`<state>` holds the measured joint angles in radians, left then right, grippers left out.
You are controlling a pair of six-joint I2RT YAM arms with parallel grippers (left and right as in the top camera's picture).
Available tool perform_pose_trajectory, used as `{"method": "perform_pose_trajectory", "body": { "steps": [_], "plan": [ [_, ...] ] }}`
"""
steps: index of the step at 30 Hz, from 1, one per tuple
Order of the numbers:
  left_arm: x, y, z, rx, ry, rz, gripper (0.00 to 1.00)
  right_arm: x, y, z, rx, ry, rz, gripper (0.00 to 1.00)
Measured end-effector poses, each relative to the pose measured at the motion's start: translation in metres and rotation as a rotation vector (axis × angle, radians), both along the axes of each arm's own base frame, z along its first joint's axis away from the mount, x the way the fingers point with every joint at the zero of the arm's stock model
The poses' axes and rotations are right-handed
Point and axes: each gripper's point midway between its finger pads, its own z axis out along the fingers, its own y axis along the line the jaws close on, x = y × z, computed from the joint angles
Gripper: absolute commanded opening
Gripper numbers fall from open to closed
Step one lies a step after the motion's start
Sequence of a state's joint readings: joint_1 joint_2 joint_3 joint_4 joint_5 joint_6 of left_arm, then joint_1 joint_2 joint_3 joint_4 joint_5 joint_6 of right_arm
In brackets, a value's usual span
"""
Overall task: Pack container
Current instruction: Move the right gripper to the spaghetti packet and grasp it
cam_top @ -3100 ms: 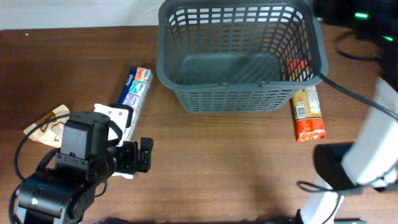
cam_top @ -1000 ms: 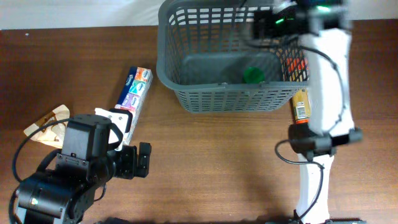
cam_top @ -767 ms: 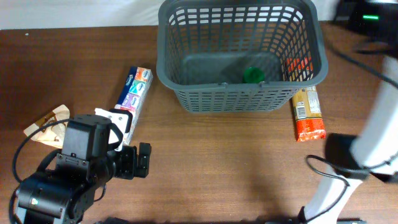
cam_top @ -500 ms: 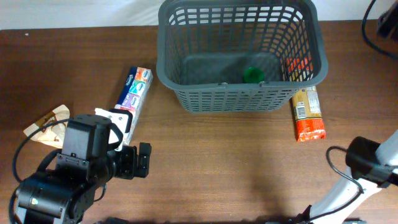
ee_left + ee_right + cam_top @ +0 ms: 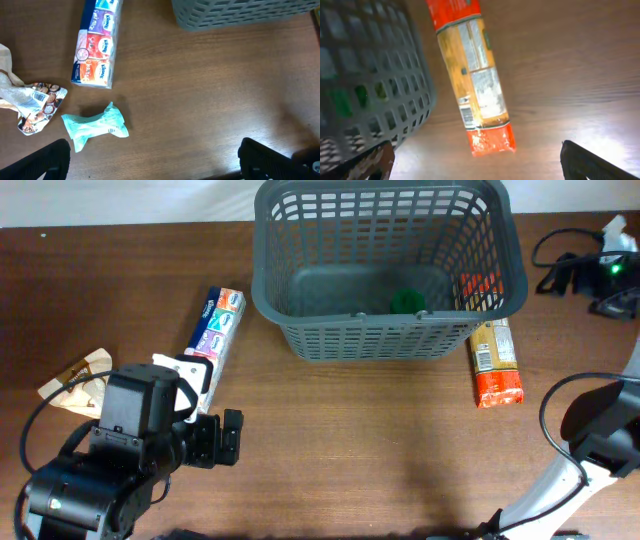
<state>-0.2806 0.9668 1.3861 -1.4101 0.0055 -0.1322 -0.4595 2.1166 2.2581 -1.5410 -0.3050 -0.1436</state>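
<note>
Overhead, you have the container (image 5: 385, 338) upright at the far middle of the table (image 5: 380, 445), with a small green item (image 5: 407, 300) on its floor by the near wall. An orange pasta packet (image 5: 496, 365) lies flat just beside its right wall, far end under the flared rim. Your right arm (image 5: 592, 430) bends up along the table's right edge. From the right wrist view, the right gripper (image 5: 480, 162) looks down on that packet and the container's corner, its 2 fingers spread wide and empty. Your left gripper (image 5: 228, 438) sits high at the near left, fingers wide apart, holding nothing. Below it lie a tissue pack (image 5: 95, 42), a crumpled wrapper (image 5: 30, 100) and a mint-green packet (image 5: 95, 126).
</note>
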Motion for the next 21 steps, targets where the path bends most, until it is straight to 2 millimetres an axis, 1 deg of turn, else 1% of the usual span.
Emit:
{"method": "perform_pose_trajectory", "body": {
  "steps": [3, 7, 14, 16, 21],
  "plan": [
    [0.000, 0.001, 0.000, 0.002, -0.001, 0.002, 1.00, 0.002, 0.005, -0.013, 0.036, 0.001, 0.019, 0.99],
    [0.000, 0.001, 0.000, 0.003, -0.001, 0.002, 1.00, 0.007, 0.008, -0.024, 0.064, -0.010, 0.028, 0.99],
    [0.000, 0.001, 0.000, 0.003, -0.001, 0.002, 0.99, 0.005, 0.016, -0.042, 0.115, 0.010, 0.035, 0.99],
    [0.000, 0.001, 0.000, 0.003, -0.001, 0.002, 1.00, 0.005, 0.017, -0.048, 0.122, 0.015, 0.035, 1.00],
    [0.000, 0.001, 0.000, 0.003, 0.000, 0.002, 1.00, 0.004, 0.017, -0.064, 0.130, 0.033, 0.028, 0.99]
  ]
}}
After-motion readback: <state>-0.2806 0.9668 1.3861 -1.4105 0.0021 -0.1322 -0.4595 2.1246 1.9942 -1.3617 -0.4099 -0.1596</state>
